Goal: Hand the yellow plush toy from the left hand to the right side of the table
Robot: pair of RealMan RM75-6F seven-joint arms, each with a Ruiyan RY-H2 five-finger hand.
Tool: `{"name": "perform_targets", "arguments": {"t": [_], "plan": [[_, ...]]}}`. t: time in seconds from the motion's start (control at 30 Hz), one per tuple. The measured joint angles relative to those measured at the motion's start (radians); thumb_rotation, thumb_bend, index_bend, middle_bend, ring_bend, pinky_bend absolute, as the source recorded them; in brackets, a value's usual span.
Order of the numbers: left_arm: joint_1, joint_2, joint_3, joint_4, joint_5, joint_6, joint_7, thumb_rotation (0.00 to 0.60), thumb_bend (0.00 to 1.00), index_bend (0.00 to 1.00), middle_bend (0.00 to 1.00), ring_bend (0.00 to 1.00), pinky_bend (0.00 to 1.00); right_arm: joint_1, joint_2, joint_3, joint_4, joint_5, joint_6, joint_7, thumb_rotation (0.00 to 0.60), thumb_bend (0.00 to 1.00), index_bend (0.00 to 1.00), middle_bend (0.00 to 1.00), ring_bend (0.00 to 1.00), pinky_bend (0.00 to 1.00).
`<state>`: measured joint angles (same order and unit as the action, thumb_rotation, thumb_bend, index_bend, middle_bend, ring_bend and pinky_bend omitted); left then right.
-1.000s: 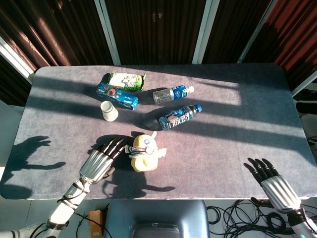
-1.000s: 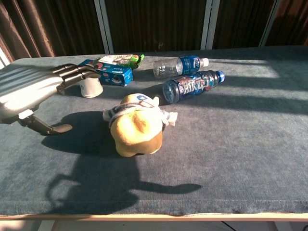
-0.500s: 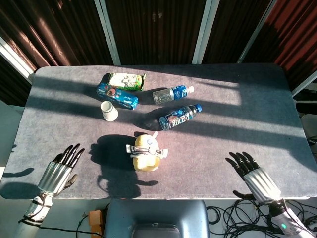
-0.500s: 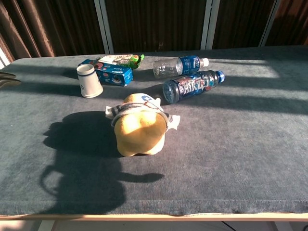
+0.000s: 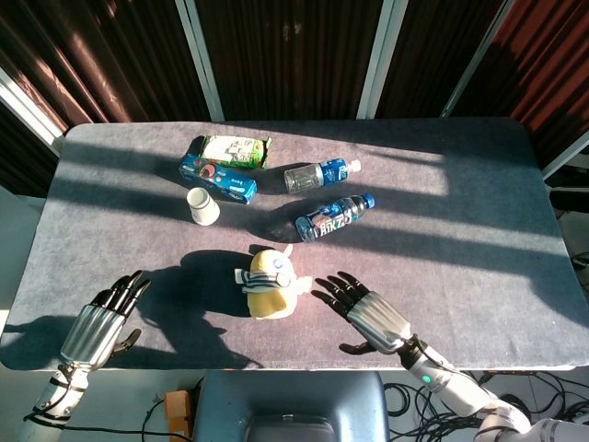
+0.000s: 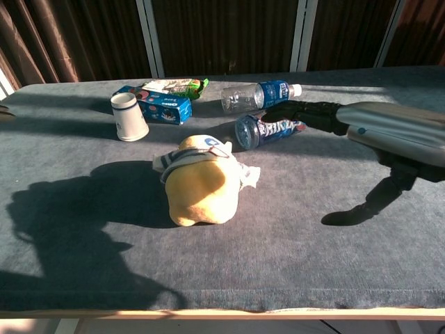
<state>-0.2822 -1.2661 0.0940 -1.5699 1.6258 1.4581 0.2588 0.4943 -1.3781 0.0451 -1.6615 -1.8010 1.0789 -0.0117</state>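
The yellow plush toy [image 5: 268, 285] lies on the grey table near the front edge, centre; in the chest view the plush toy [image 6: 200, 181] has a white and grey band round it. My right hand [image 5: 368, 315] hovers just right of the toy, fingers spread and pointing toward it, holding nothing; in the chest view the right hand [image 6: 379, 125] reaches in from the right. My left hand [image 5: 97, 323] is at the table's front left corner, fingers apart and empty, well away from the toy.
Behind the toy lie a blue-labelled bottle [image 5: 335, 216] and a clear bottle [image 5: 320, 174]. A white cup [image 5: 202, 206], a blue box [image 5: 217, 180] and a green-white packet [image 5: 235, 149] sit at the back left. The table edge [image 6: 222, 313] runs close in front.
My left hand drew back from beside the toy to the front left corner. My right hand swept in from the far right to just right of the toy. The toy stayed put.
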Motion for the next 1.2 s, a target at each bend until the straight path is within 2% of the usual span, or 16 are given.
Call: {"name": "perform_targets", "arguments": {"t": [0.17,0.4,0.63,0.83,1.03,1.17,1.2], "plan": [[0.008,0.013,-0.002,-0.001,0.02,0.006,-0.032,0.6,0.26,0.0,0.0,0.11,0.33,0.06,-0.096,0.038,0.036,0.074,-0.09,-0.07,0.6,0.0,0.0,0.0,0.0,0.0],[0.015,0.027,-0.007,-0.002,0.029,-0.001,-0.064,0.6,0.27,0.0,0.01,0.12,0.34,0.109,-0.246,0.094,0.134,0.209,-0.149,-0.207,0.6,0.0,0.0,0.0,0.0,0.0],[0.027,0.043,-0.014,-0.006,0.039,0.008,-0.087,0.6,0.27,0.0,0.02,0.13,0.34,0.169,-0.388,0.135,0.293,0.28,-0.172,-0.257,0.6,0.0,0.0,0.0,0.0,0.1],[0.032,0.054,-0.021,-0.008,0.044,0.007,-0.111,0.6,0.27,0.0,0.02,0.14,0.35,0.231,-0.501,0.169,0.411,0.32,-0.176,-0.241,0.6,0.0,0.01,0.03,0.01,0.18],[0.035,0.061,-0.024,-0.005,0.047,0.002,-0.131,0.6,0.27,0.0,0.03,0.15,0.35,0.273,-0.581,0.187,0.496,0.331,-0.165,-0.181,0.6,0.0,0.13,0.14,0.12,0.3],[0.036,0.067,-0.025,-0.005,0.053,-0.003,-0.144,0.6,0.27,0.0,0.04,0.15,0.35,0.293,-0.638,0.185,0.577,0.322,-0.141,-0.142,0.6,0.0,0.26,0.26,0.27,0.43],[0.036,0.068,-0.025,-0.005,0.055,-0.002,-0.147,0.6,0.27,0.0,0.04,0.15,0.35,0.296,-0.651,0.183,0.598,0.318,-0.133,-0.137,0.6,0.0,0.31,0.3,0.33,0.49]]}}
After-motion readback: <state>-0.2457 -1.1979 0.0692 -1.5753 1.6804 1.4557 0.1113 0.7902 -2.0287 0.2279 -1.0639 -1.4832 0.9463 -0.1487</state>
